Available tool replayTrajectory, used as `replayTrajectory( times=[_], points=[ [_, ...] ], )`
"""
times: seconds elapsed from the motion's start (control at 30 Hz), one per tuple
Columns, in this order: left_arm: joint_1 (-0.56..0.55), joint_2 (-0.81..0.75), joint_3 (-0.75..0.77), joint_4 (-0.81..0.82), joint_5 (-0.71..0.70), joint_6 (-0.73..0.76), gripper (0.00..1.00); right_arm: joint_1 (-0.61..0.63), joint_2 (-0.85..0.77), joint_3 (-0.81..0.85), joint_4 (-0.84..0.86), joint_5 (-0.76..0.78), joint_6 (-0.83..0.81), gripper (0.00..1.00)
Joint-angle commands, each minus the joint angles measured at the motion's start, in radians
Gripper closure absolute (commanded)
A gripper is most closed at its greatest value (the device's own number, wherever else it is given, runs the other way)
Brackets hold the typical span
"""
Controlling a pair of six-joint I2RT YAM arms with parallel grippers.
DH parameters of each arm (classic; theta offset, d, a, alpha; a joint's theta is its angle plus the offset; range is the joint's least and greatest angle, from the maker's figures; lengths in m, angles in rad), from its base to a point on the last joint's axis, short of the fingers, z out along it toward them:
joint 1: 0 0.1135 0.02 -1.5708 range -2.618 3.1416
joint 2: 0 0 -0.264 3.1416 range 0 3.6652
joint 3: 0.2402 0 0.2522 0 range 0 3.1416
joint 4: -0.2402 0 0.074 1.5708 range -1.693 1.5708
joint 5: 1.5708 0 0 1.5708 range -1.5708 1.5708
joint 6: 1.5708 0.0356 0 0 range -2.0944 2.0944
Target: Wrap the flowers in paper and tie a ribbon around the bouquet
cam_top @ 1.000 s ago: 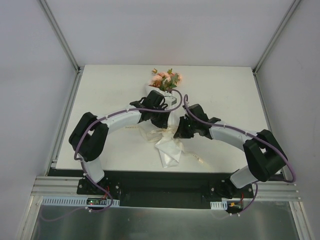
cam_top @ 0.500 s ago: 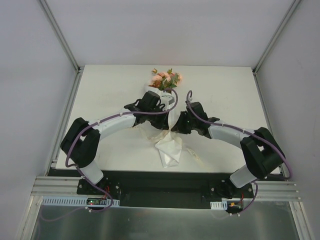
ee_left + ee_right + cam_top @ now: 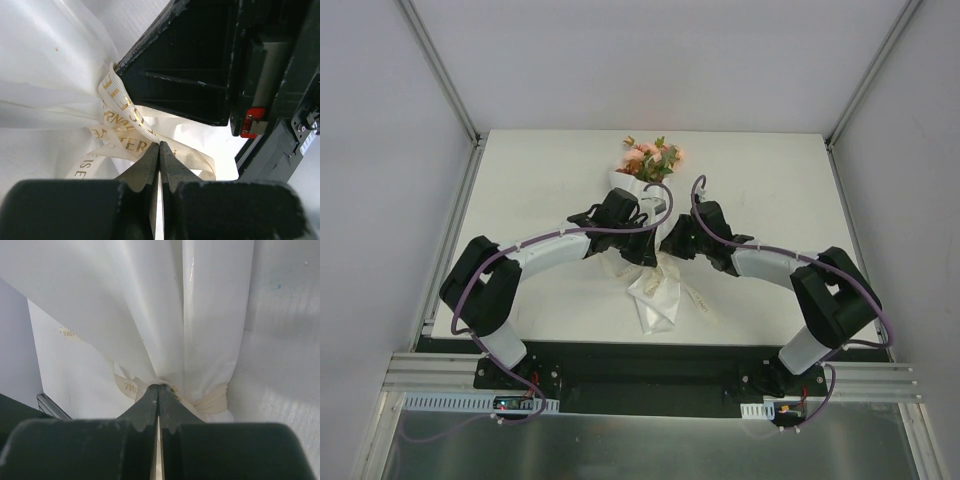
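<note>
**Top view:** The bouquet lies on the white bench, its length running from 12 to 6 o'clock. The flowers, pink and orange with green leaves, are at the 12 o'clock end. The crumpled white tail of the wrap points toward 6 o'clock. Both arms reach in over the narrow waist. The left pincer comes in from 9 o'clock and the right pincer from 3 o'clock, so the two sit just beside each other. From this height I cannot tell how either one's jaws stand. A loose end of the ribbon trails over the bench toward 4 o'clock of the waist.

**Left wrist view:** The left pincer has its tips pressed together, pinching a strand of the cream ribbon, which carries gold lettering. The ribbon bunches in loops at the gathered neck of the paper, which fills the 10 o'clock part of the view. The black body of the right arm crowds in from 1 o'clock, touching the ribbon at the neck. A small red tab sits on it at 3 o'clock.

**Right wrist view:** The right pincer is pressed together, its tips against the cinched waist. The paper fans out in folds toward 12 o'clock. The ribbon circles the waist on both sides of the tips. Whether a strand sits between them I cannot tell.
</note>
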Motion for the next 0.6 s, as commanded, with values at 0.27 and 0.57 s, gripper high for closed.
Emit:
replayTrajectory(
  times=[0.27,0.57],
  points=[
    [-0.008,-0.050,-0.014,0.042,0.014,-0.023,1.00,0.005,-0.076,0.022,-0.185,0.028,-0.084,0.76],
    [-0.002,-0.067,-0.039,0.043,0.012,-0.025,1.00,0.005,-0.176,0.048,-0.379,0.050,-0.130,0.56]
  ],
)
